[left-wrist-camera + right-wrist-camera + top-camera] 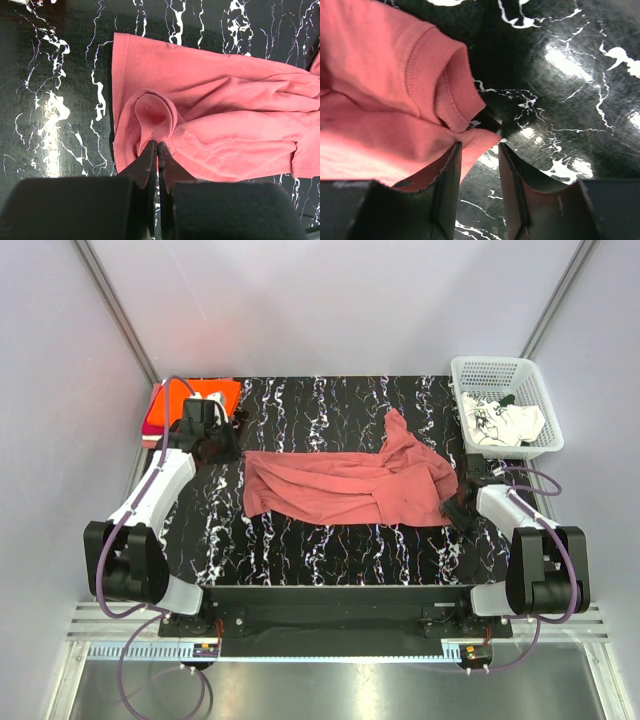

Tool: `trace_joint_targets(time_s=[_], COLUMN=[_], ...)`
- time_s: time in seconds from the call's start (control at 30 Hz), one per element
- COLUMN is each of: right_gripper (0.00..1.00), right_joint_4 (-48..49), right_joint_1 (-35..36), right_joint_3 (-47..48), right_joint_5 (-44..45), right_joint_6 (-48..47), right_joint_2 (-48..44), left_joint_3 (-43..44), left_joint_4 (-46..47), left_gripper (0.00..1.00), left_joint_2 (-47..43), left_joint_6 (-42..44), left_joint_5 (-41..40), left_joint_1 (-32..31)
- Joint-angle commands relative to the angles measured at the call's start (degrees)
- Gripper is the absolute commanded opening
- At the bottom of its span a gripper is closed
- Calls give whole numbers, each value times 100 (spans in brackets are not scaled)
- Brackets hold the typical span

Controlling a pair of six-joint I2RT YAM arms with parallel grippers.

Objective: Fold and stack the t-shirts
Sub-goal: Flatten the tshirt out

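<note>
The left gripper point(157, 145) has its jaws pressed together at the left edge of the rose-red t-shirt point(340, 485). A small fold of the cloth rises in a pucker right up to the tips, so it appears to be pinched there. The right gripper point(478, 146) has its jaws apart. A corner of the same shirt lies in the gap between them, but the wrist view does not show whether either finger point(451, 170) actually presses on it.

The rose-red t-shirt lies spread lengthwise across the middle of the table point(300, 550), loosely flattened on the left and bunched and creased on the right. One flap reaches toward the far edge. In the right wrist view, a ribbed band point(460, 92) of the shirt curls up just above the open jaws.

At the far left corner, behind the left arm, lies a bright orange t-shirt point(160, 412), partly hidden by the arm. It sits well apart from the rose-red one.

At the far right corner stands a white mesh basket point(495, 367), and inside it lies a crumpled white t-shirt point(500, 425) with black print. The tabletop is black with white marbled veins, and both arms reach in from its near edge.
</note>
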Motion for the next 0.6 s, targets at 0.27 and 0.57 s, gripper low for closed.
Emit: trace_joint_targets(time_s=[0.27, 0.57], right_gripper=[41, 7], right_joint_4=[269, 480], right_joint_1=[6, 6], right_joint_3=[-126, -241], right_joint_5=[389, 337], right_joint_6=[194, 80], right_joint_2=[161, 426], left_joint_3=[23, 15], left_joint_4=[266, 266], left_gripper=[0, 0], left_joint_2=[-89, -89], left_joint_6=[82, 82], left_joint_5=[114, 105], left_joint_1=[29, 29])
